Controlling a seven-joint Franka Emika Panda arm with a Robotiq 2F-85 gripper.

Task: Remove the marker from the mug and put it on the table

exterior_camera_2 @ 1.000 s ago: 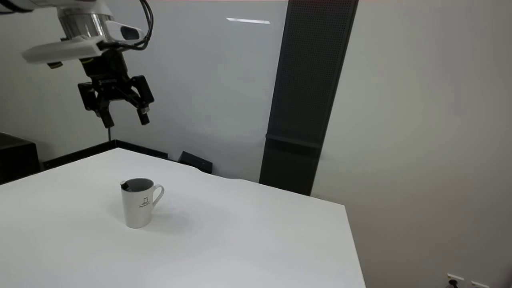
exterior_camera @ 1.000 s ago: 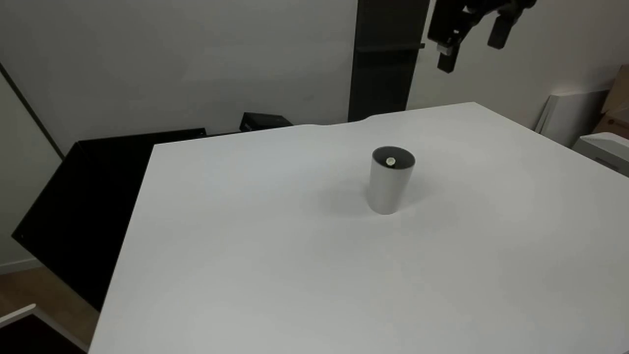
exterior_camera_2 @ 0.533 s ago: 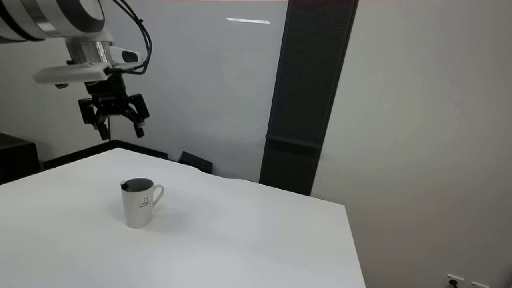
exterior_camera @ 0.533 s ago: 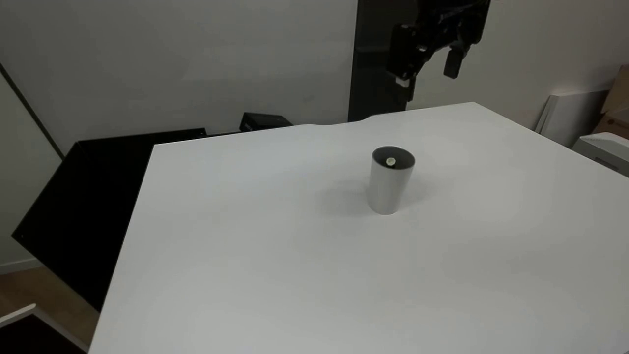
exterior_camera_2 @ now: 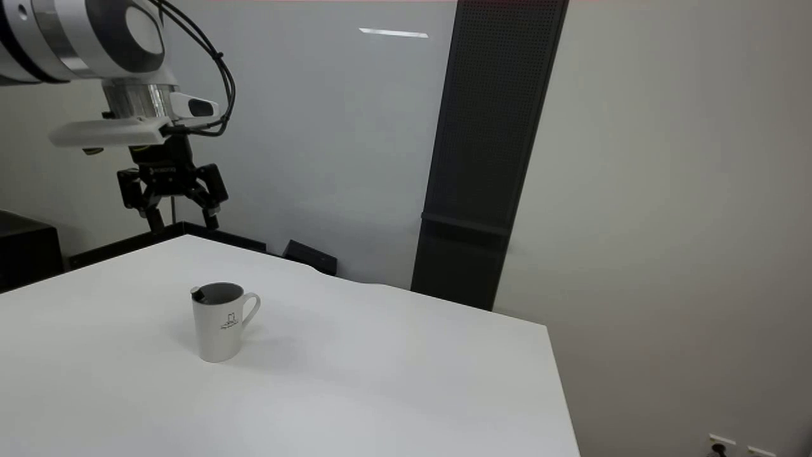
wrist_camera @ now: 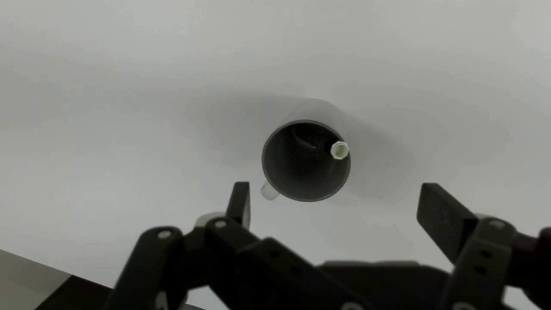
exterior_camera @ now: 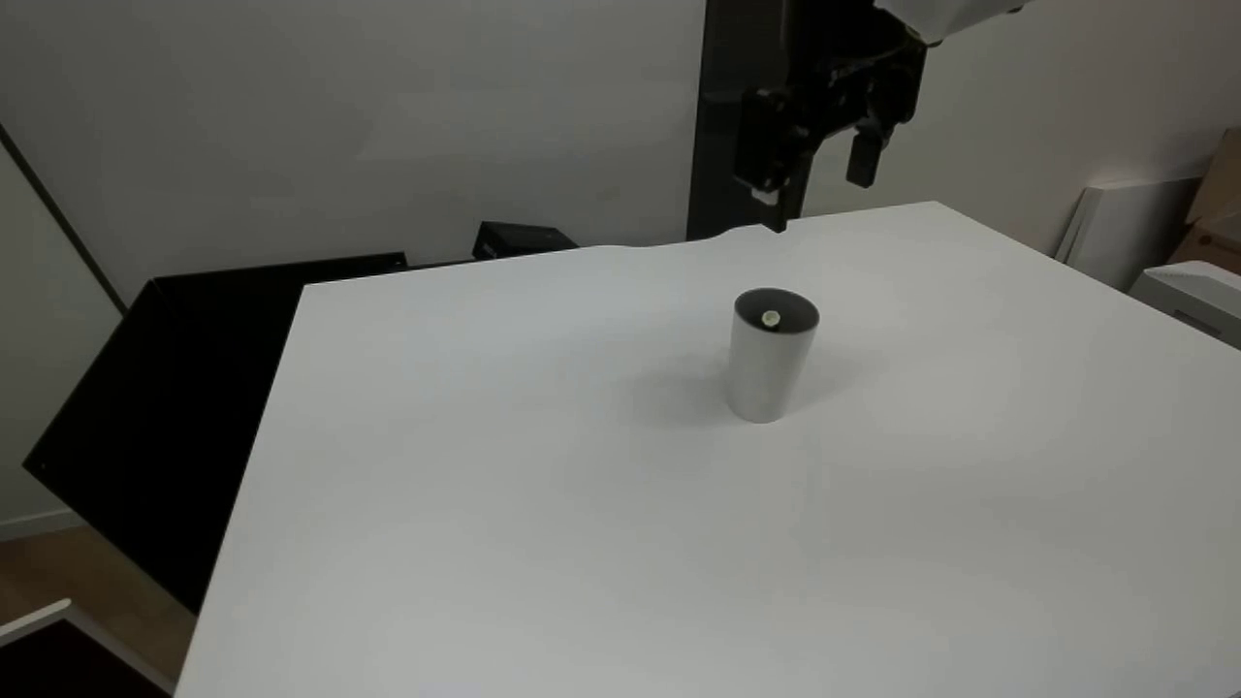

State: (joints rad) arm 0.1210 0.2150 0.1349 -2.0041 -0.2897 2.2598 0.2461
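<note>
Currently, the gripper (exterior_camera_2: 183,222) hangs aloft, jaws spread wide. In the wrist view, the marker (wrist_camera: 340,150) slants inside the mug (wrist_camera: 303,172), its pale end at the rim between two and three o'clock; the mug stands upright on the desk (wrist_camera: 146,163).

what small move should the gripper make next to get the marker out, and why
Probably ease the gripper down toward the marker, jaws left open: both exterior views show the gripper apart from the mug, and in the wrist view the marker's pale end shows by the mug's rim, roughly midway between the jaws sideways.
</note>
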